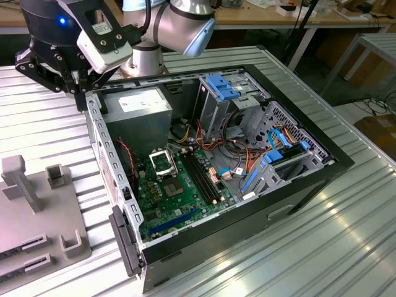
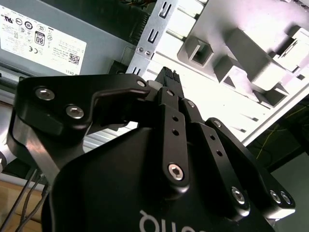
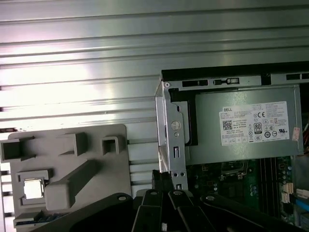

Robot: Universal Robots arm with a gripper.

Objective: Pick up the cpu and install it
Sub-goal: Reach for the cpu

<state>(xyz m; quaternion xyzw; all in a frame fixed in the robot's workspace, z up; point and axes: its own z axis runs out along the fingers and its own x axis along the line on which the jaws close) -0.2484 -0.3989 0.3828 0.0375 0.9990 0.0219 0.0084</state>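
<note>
The cpu [image 3: 33,188] is a small pale square lying in a recess of the grey fixture block [image 3: 67,169] on the table beside the computer case. My gripper [image 3: 162,181] hangs above the case's metal side wall [image 3: 171,130], near the power supply, with the cpu off to one side and well apart from it. Its fingers [image 2: 167,80] look shut with nothing between them. In the exterior view the gripper [image 1: 79,93] is at the upper left, over the case's corner. The silver-framed socket [image 1: 162,162] sits on the green board [image 1: 185,198] inside the case.
The open case [image 1: 247,204] lies on a ribbed metal table [image 1: 322,247]. Inside it are a grey power supply [image 1: 137,108], memory slots [image 1: 203,176], blue drive brackets [image 1: 224,86] and loose cables [image 1: 247,158]. The grey fixture [image 1: 37,204] has upright posts at the exterior view's left.
</note>
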